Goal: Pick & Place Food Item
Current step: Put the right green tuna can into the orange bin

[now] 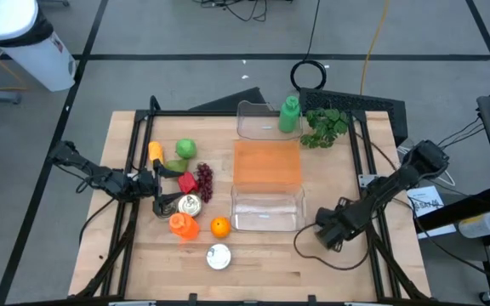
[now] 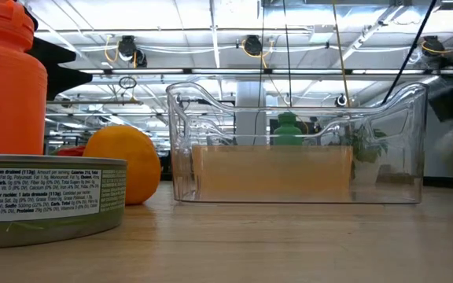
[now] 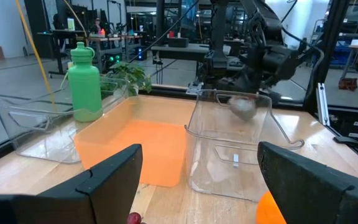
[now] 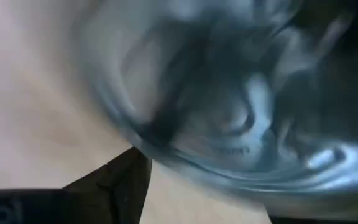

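Note:
Several food items lie at the table's left: a yellow piece [image 1: 156, 151], a green apple [image 1: 185, 149], a red pepper [image 1: 185, 181], dark grapes [image 1: 204, 178], a tin can [image 1: 190, 204], an orange bottle [image 1: 183, 225] and an orange fruit [image 1: 219, 227]. My left gripper [image 1: 156, 194] hovers open just left of them and faces the bins; nothing is between its fingers [image 3: 199, 152]. My right gripper [image 1: 323, 231] is low over the table right of the near clear bin [image 1: 266, 211] and open. Its wrist view [image 4: 210, 205] is smeared.
An orange tray [image 1: 266, 161] sits between the near clear bin and a far clear bin [image 1: 258, 119]. A green bottle [image 1: 289, 115] and a leafy plant [image 1: 326, 126] stand at the far right. A white lidded tin [image 1: 219, 257] lies near the front edge. Bare wood lies along the front.

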`<state>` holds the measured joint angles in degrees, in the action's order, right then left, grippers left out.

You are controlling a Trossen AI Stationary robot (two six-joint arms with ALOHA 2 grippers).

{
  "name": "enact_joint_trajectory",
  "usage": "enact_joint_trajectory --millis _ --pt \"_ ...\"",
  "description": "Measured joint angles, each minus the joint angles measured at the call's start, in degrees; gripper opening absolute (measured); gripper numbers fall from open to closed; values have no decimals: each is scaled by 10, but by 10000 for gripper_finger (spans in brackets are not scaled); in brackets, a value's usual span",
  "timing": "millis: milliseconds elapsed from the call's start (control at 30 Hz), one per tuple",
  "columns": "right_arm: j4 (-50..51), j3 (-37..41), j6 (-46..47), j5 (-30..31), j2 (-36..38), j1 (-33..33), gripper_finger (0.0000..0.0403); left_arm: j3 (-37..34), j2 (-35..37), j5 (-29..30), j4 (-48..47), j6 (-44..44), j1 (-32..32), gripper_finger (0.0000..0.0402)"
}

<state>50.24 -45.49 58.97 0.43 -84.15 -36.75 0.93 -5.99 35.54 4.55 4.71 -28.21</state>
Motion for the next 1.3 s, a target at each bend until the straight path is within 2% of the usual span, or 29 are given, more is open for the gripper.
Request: enact_joint_trajectory --millis 167,267,500,600,767,1000,1167,1233,1300 --pt "-57 -1 -72 9 0 3 241 0 0 0 1 0 0 333" --pt "-54 -2 -82 17 1 4 238 0 0 0 1 0 0 333" --pt "17 -2 -49 94 19 3 226 0 0 0 0 0 0 333" --pt "10 -2 -42 101 41 3 219 0 0 0 0 0 0 333" --pt "-64 -3 -84 100 68 -6 207 0 0 0 0 0 0 333" --pt "-189 -1 -176 110 54 -9 201 0 0 0 0 0 0 333" --pt "-275 43 -198 133 48 -9 201 0 0 0 0 0 0 333" --pt "-302 57 -197 107 50 -7 201 0 0 0 0 0 0 333" --pt "-316 64 -193 55 50 -7 201 0 0 0 0 0 0 333"
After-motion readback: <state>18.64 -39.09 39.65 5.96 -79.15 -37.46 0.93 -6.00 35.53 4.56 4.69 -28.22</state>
